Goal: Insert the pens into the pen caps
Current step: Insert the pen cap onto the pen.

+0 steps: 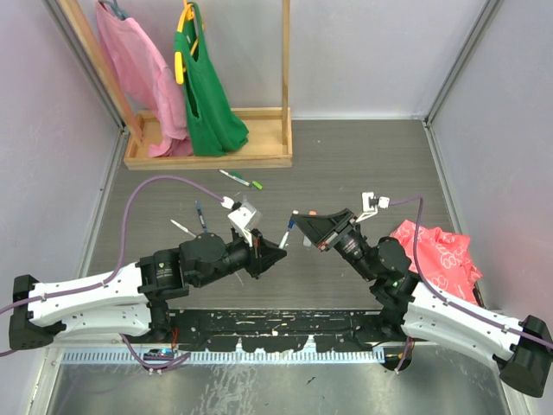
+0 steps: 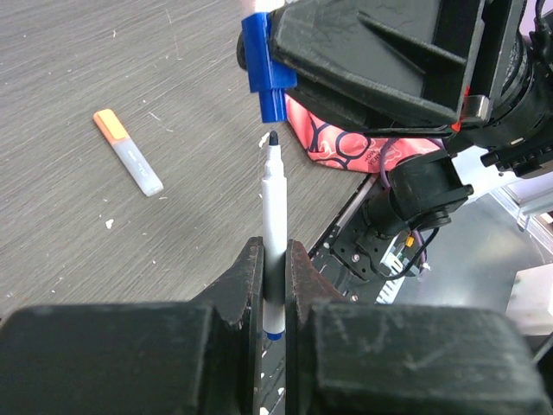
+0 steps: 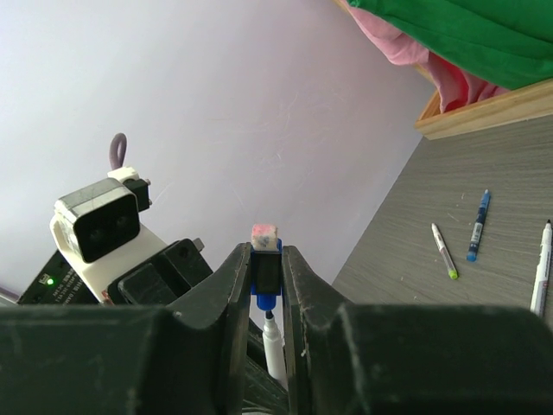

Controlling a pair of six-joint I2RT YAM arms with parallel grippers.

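Note:
My left gripper (image 1: 275, 253) (image 2: 274, 259) is shut on a white pen (image 2: 275, 207) with a blue end, its dark tip pointing up. My right gripper (image 1: 302, 220) (image 3: 266, 259) is shut on a blue pen cap (image 3: 266, 281) (image 2: 266, 69). The cap's open end faces the pen tip in line, with a small gap between them. The held pen also shows in the right wrist view (image 3: 275, 346). An orange-ended pen (image 2: 130, 154) lies on the table. Green-ended pens (image 1: 240, 180), a blue pen (image 1: 200, 214) and a white pen (image 1: 182, 228) lie farther back.
A red patterned cloth (image 1: 436, 255) lies at the right of the table. A wooden rack base (image 1: 259, 160) at the back left carries pink and green garments (image 1: 207, 95). Loose pens (image 3: 477, 226) lie on the grey tabletop behind the grippers.

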